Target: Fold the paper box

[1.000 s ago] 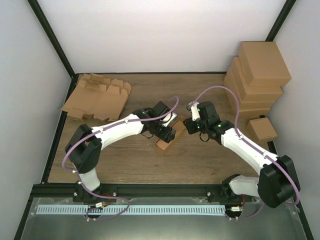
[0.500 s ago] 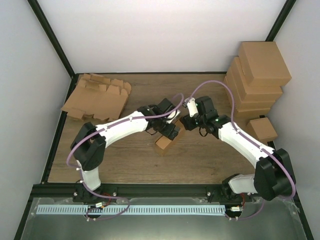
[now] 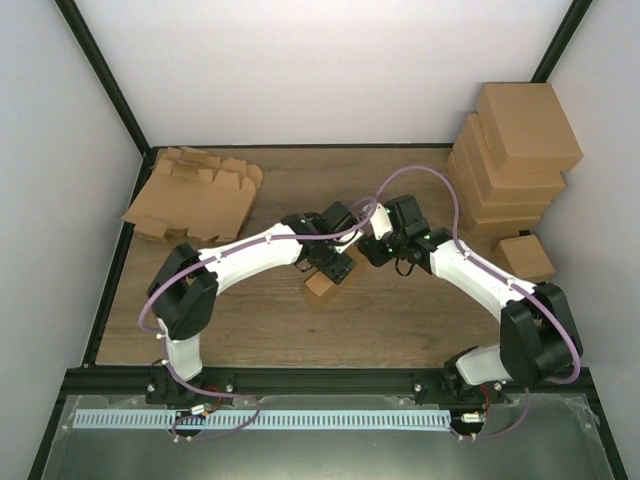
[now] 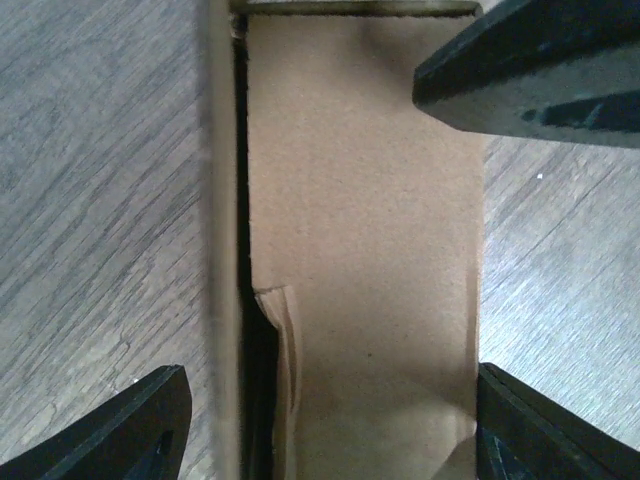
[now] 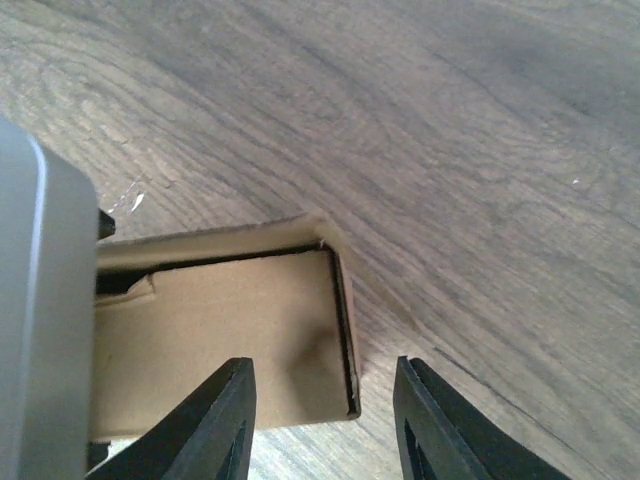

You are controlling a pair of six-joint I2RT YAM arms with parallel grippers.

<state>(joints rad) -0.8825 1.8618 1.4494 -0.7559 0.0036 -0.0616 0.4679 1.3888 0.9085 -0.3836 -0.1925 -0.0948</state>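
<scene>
Straddling paper box (image 4: 360, 200), left claw (image 4: 330, 430) spread

Bright, even overhead light, soft shadows, no glare — left wrist close-up slightly blurred

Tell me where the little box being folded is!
In the top view, the little box sits mid-table, right under the left end effector, with the right end effector just to its right.
</scene>
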